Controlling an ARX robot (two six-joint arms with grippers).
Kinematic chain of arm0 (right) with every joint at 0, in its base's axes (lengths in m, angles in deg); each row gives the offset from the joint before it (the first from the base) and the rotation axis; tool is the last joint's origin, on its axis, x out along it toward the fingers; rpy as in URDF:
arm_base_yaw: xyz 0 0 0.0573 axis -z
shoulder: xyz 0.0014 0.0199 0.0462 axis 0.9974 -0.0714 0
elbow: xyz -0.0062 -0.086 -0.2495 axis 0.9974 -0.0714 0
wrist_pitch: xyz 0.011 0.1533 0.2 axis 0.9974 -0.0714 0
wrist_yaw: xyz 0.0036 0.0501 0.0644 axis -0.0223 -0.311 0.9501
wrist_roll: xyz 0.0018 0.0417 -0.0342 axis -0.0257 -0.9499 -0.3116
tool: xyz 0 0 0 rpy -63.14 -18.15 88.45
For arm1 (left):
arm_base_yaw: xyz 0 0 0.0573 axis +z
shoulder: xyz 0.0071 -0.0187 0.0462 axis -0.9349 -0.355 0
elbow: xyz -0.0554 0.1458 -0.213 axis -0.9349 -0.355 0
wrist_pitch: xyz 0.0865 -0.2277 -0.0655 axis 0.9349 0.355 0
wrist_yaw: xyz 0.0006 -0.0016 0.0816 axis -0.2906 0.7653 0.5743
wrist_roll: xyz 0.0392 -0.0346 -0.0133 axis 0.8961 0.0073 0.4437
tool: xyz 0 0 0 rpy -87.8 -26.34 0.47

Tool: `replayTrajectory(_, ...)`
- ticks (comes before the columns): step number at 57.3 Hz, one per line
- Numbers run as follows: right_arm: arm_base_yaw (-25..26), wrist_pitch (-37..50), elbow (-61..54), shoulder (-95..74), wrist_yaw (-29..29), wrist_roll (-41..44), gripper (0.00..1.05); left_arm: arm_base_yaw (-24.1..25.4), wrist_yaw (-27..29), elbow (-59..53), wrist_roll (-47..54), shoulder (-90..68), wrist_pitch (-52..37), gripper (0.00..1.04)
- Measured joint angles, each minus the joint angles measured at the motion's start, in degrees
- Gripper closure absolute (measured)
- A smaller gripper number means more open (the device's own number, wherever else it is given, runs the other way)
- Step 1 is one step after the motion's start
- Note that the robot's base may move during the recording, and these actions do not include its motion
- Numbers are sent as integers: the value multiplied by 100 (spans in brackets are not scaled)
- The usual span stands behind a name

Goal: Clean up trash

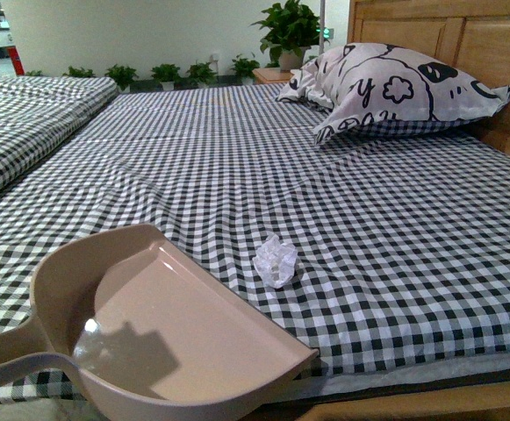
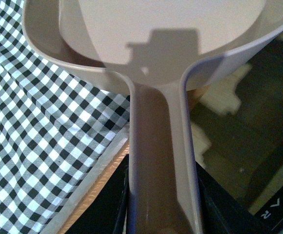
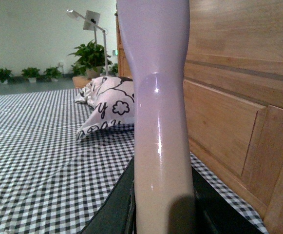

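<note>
The trash (image 1: 276,260), a small crumpled wad of white paper, lies on the black-and-white checked sheet near the bed's front edge. A beige dustpan (image 1: 175,324) sits at the front left, its open lip facing the wad a short way off. My left gripper (image 2: 163,214) is shut on the dustpan handle (image 2: 160,161), which runs up to the pan (image 2: 170,29). In the right wrist view my right gripper (image 3: 163,214) is shut on the brush handle (image 3: 158,97), a pale smooth shaft standing upright. The brush head is out of view. Neither gripper shows in the front view.
A white pillow (image 1: 395,88) with black drawings rests at the back right against the wooden headboard (image 3: 238,97). The bed's wooden front edge (image 1: 430,399) runs under the dustpan. A folded checked quilt (image 1: 17,123) is on the left. Potted plants (image 1: 290,31) line the far wall.
</note>
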State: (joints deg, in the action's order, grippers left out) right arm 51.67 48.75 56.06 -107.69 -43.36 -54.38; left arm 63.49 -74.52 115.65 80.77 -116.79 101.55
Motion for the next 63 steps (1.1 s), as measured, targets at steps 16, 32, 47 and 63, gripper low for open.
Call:
replayTrajectory(16, 0, 2, 0, 0, -2, 0, 85, 55, -31, -160, 37, -105, -142, 77)
replayTrajectory(32, -7, -181, 48, -24, -44, -55, 85, 59, -31, -164, 55, -107, -140, 77)
replayTrajectory(47, 348, -3602, 1941, -2124, 1388, -479, 85, 59, -48, -166, 59, -107, -140, 77)
replayTrajectory(63, 584, -3421, 3488, -4819, 1853, -378, 85, 59, -50, -173, 61, -109, -140, 77)
